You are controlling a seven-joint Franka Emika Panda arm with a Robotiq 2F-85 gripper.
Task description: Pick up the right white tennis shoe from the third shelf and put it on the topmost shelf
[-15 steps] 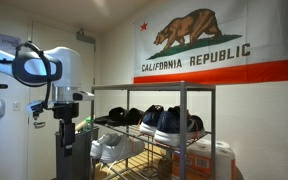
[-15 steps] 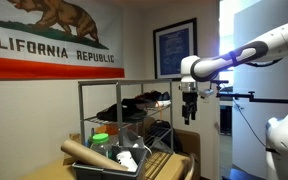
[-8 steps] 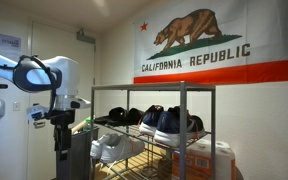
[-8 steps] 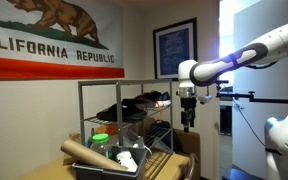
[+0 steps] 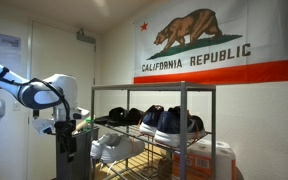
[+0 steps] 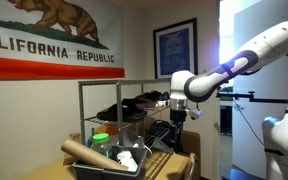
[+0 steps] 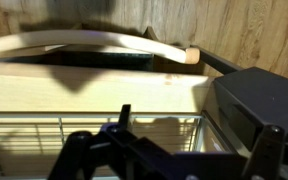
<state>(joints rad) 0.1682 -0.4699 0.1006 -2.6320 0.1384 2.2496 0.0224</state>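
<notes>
California flag [image 5: 219, 45] behind; spread, empty fingers [image 7: 72, 160] hover short of the all-white lace-up sneaker [image 5: 127, 147]: approach step, reach in next.

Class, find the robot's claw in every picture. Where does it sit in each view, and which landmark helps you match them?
In an exterior view: the claw is lower left, just left of the grey rack.
In an exterior view: the claw is right of centre, at the rack's right end.
Wrist view: the claw is along the bottom edge, open.
Shared landmark: the grey rack.
</notes>
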